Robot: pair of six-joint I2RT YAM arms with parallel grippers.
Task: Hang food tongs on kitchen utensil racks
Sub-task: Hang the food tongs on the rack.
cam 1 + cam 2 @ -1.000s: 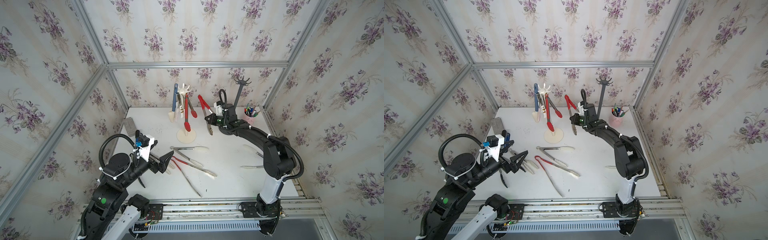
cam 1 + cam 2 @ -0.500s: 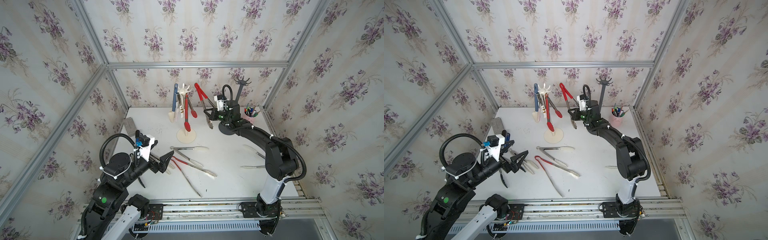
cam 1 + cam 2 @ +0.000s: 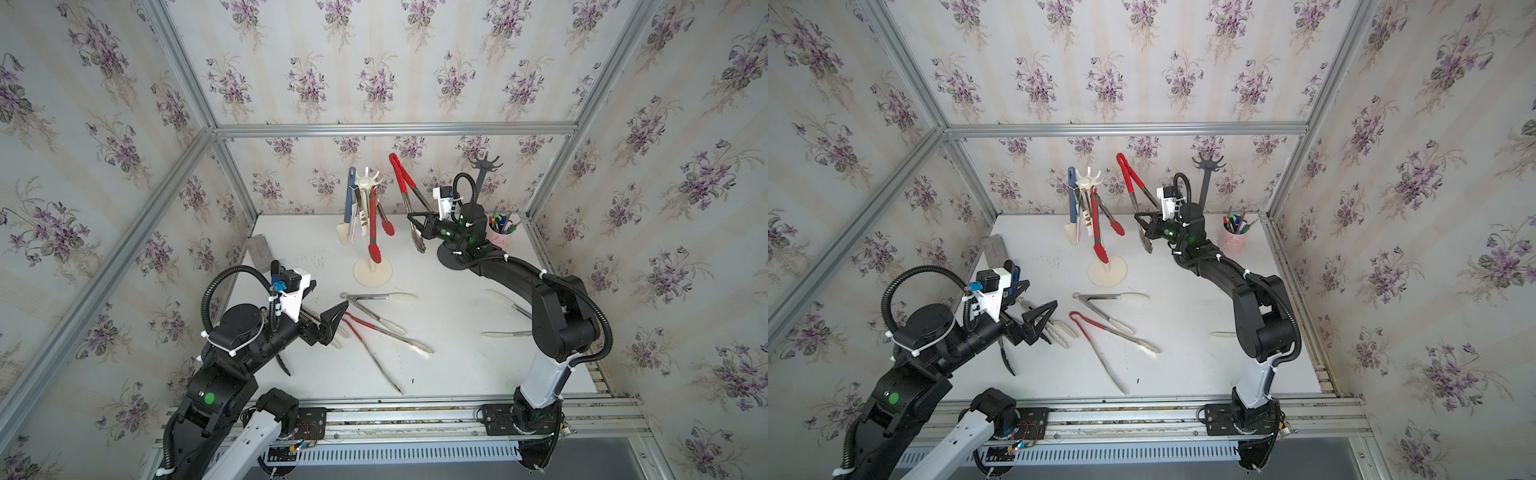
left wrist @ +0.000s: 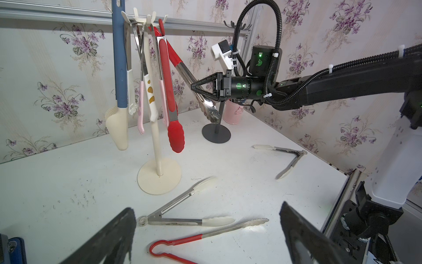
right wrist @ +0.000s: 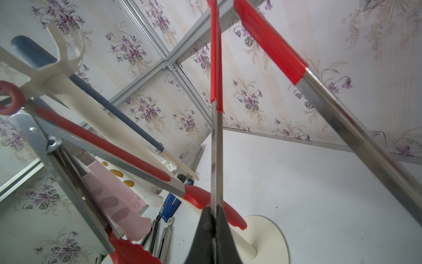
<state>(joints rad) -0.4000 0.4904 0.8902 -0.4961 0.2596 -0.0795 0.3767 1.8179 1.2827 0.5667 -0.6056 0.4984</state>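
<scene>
Red-handled tongs [image 3: 400, 176] — in right claw [image 3: 411, 216]

surface: table [image 3: 457, 374], white top | on it: loose tongs [image 3: 374, 296], cream rack base [image 3: 372, 272], black rack base [image 4: 216, 134], pink cup [image 3: 502, 241]

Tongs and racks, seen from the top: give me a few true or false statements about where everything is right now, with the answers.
1. The right tool is shut on one arm of the red-handled tongs, holding them in the air. True.
2. The black rack carries tongs. False: its hooks are bare.
3. The left tool grips white-tipped tongs. False: it is open and empty, above the table.
4. The white rack holds several tongs, among them the blue-handled tongs. True.
5. The pink cup lies tipped over. False: it stands upright.
</scene>
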